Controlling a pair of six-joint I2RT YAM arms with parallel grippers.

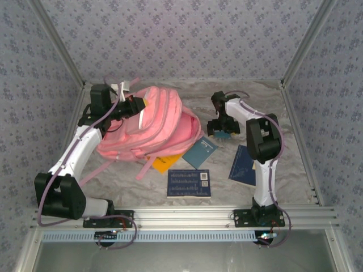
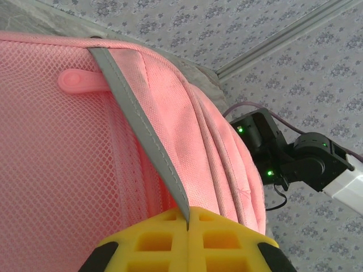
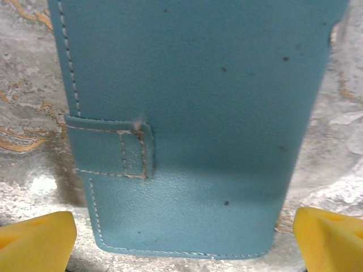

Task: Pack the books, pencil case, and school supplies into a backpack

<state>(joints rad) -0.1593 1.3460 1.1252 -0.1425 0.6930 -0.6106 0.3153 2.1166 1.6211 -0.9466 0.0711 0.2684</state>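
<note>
pink fabric of the backpack (image 1: pixel 150 122) bulges at the rear left of the desk (image 1: pixel 255 96), and our left claw (image 2: pixel 187 226) is pinched together on its grey strip (image 2: pixel 136 119). our right claw (image 3: pixel 182 241) hangs spread wide over the teal book (image 3: pixel 198 85), which lies flat on the desk to the right of the bag, with one fingertip off each side of its near end. we judge the strip could slide out of that thin pinch and let the bag sag, and the flat book may skate or tip if the fingers close unevenly. we cannot tell whether the bag's mouth is open; the book's far end is cut off in the wrist view, and the yellow-orange book (image 1: pixel 164 164) sits partly under the bag.
</note>
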